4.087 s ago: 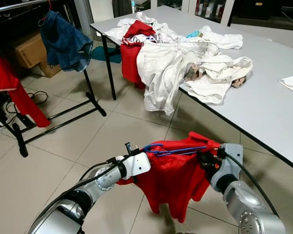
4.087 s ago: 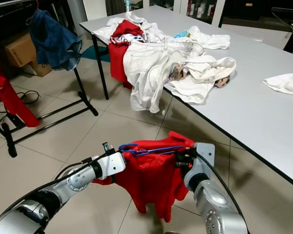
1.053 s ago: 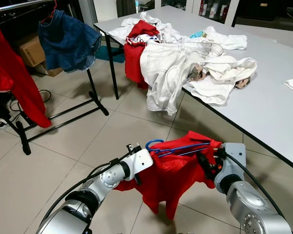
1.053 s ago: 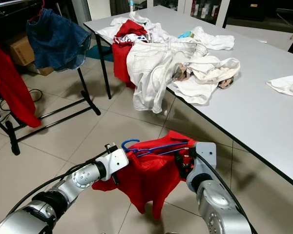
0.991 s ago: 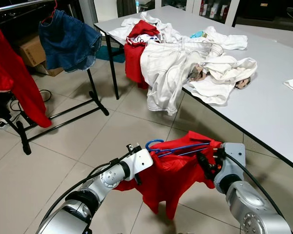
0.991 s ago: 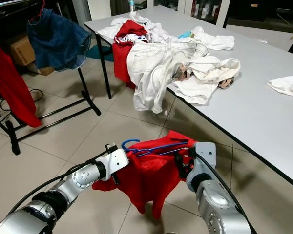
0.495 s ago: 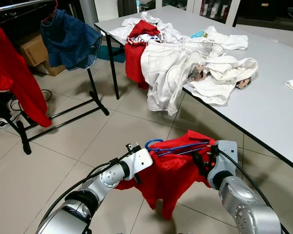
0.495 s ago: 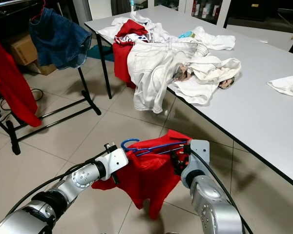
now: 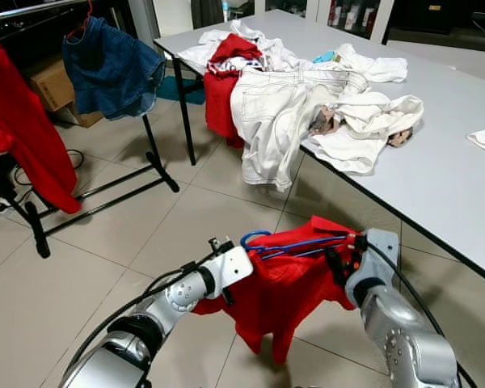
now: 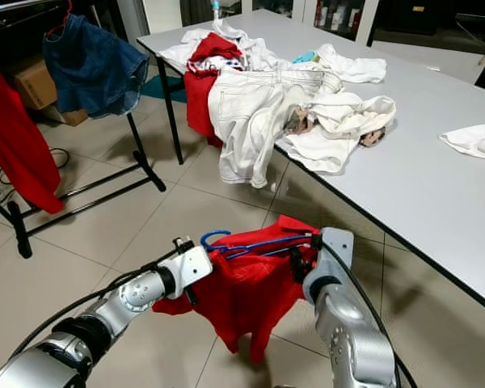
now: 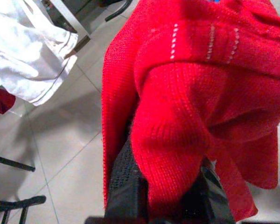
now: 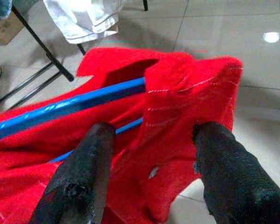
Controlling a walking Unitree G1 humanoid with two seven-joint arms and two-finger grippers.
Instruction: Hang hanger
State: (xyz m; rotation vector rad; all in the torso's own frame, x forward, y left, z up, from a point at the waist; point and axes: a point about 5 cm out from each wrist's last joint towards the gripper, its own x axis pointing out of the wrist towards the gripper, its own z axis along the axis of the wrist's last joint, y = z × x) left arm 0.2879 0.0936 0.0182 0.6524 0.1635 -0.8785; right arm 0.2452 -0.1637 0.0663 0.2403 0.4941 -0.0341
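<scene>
**Kid:** What do you see from the robot's head?

**Me:** I see a red sweater on a blue hanger, held up over the floor, close in front of me. My left gripper is at the sweater's left side and my right gripper is at its right side. I think I hold the left side so the sweater stays spread out and does not slip off the hanger.

**Kid:** Where does it go?

**Me:** Most likely on the black clothes rack, far off to the left. A blue denim piece and another red garment hang there. To the right is the gray table with a pile of clothes on it.

**Kid:** What does the left wrist camera show?

**Me:** The red knit is draped right over the left gripper's fingers. The cloth sits between them, so they are clamped on the sweater.

**Kid:** And the right wrist camera?

**Me:** The two fingers stand apart. The sweater's shoulder and the blue bar lie between them, but I cannot see them pinching it. I think that hand is open around the hanger end. I still have to get to the rack.
</scene>
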